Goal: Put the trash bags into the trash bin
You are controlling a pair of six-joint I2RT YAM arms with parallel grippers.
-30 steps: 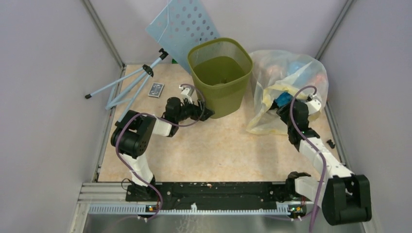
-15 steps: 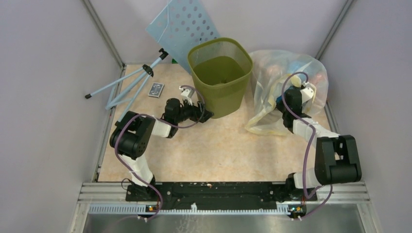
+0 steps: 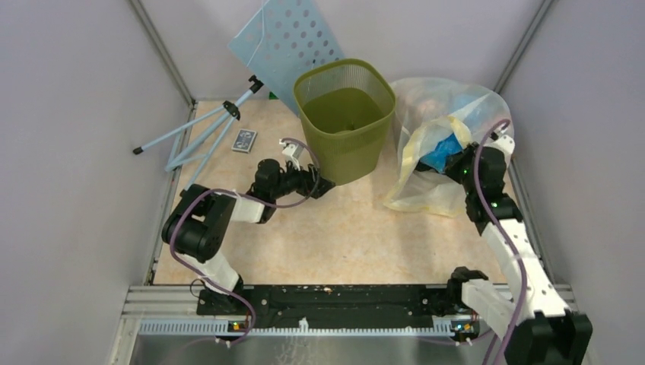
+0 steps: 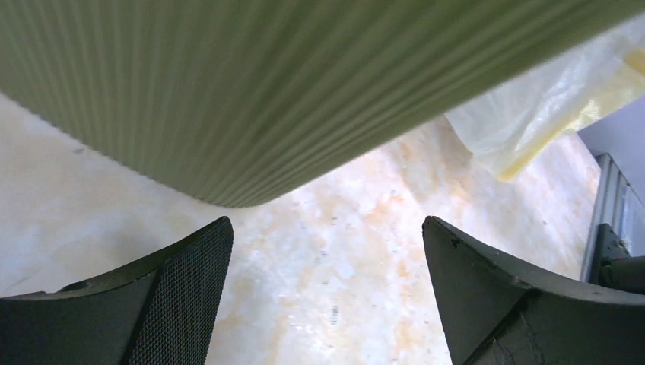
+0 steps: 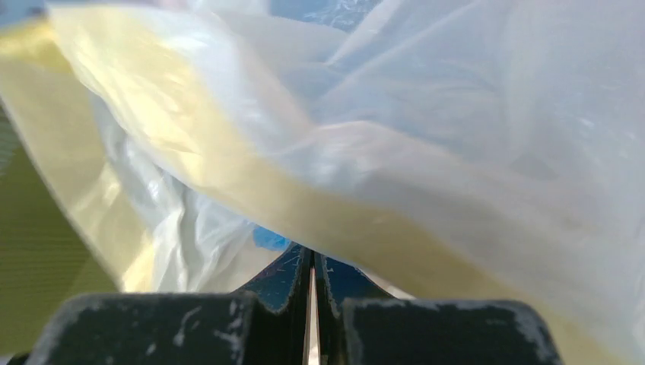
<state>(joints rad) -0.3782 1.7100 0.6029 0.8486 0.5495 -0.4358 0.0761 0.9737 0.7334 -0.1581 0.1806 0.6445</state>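
Top external | I see the light-blue trash bag (image 3: pixel 445 150) centre-right, against the yellowish bag (image 3: pixel 426 194), right of the trash bin (image 3: pixel 351 156) | right gripper (image 3: pixel 452 163) nearer, touching it, clenched, pinch unconfirmed | left gripper (image 3: pixel 323 182) released at bin base

The overhead view looks down from the near side; both close wrist views share the olive-green mesh plastic bin (image 3: pixel 354 158) and clear yellowish bag (image 3: pixel 424 196).

We see no words, numbers or signs we can read. Small card (image 3: pixel 243 141) on table (image 3: pixel 342 228) has print, too tiny for us.
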